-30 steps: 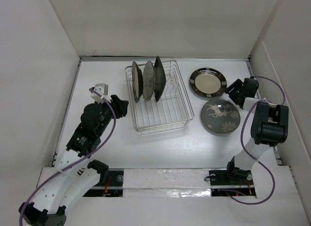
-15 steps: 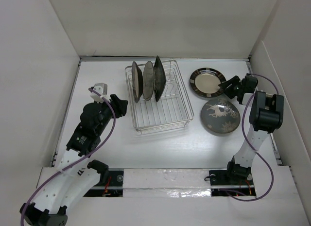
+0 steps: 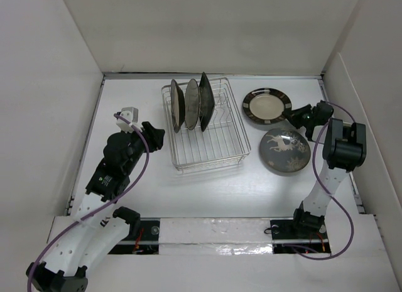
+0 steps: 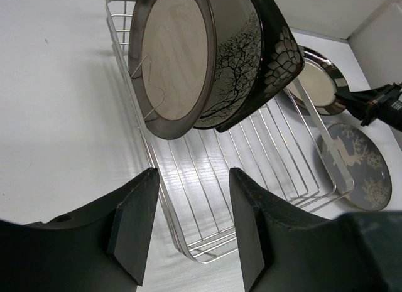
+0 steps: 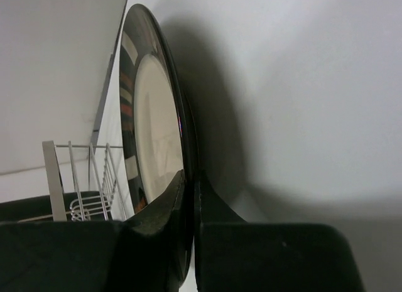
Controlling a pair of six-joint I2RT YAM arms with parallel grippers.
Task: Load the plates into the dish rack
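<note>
Three plates stand upright in the dish rack (image 3: 220, 144): a pale-centred one (image 4: 173, 59), a cream one with dark branches (image 4: 235, 59) and a black one with a flower design (image 4: 279, 53). The black-rimmed plate (image 3: 267, 106) lies right of the rack, and my right gripper (image 3: 294, 113) is shut on its right rim. The right wrist view shows this plate (image 5: 154, 116) edge-on, with the rim pinched in the right gripper (image 5: 190, 179). A grey deer plate (image 3: 286, 151) lies flat just in front of it. My left gripper (image 3: 154, 136) is open and empty at the rack's left side (image 4: 192, 173).
White enclosure walls rise on the left (image 3: 50, 116), at the back (image 3: 213, 34) and close on the right (image 3: 370, 103). The right arm's elbow (image 3: 342, 147) stands beside the deer plate. A purple cable (image 3: 141, 169) loops along the left arm.
The right gripper moved left to the black-rimmed plate's edge and went from open to shut on its rim. The plate shifted slightly left. The left arm has not moved.
</note>
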